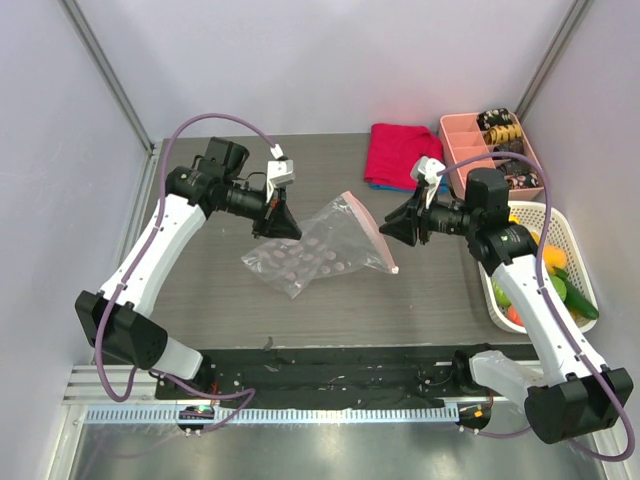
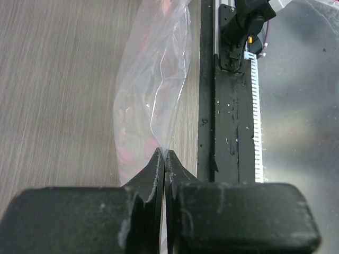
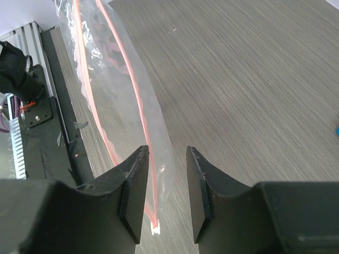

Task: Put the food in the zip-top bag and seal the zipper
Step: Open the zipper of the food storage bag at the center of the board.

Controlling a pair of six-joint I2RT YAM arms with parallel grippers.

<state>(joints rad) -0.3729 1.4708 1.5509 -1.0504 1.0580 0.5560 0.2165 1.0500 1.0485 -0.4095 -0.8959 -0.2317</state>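
Observation:
The clear zip-top bag (image 1: 318, 250) lies in the middle of the table, partly lifted. My left gripper (image 1: 277, 218) is shut on the bag's back edge, with the thin film (image 2: 153, 79) pinched between its fingertips (image 2: 164, 154). The pink zipper (image 1: 372, 232) runs along the bag's right edge. My right gripper (image 1: 397, 226) stands open at that edge. In the right wrist view the zipper (image 3: 139, 100) passes between the jaws of the right gripper (image 3: 167, 153), close to the left finger. The food (image 1: 555, 262) sits in a white basket (image 1: 528, 209) at the right.
A folded red cloth (image 1: 400, 152) lies at the back, next to a pink bin (image 1: 462, 140) of small items. The black mounting rail (image 1: 330, 362) runs along the near edge. Grey walls close in the left and right sides.

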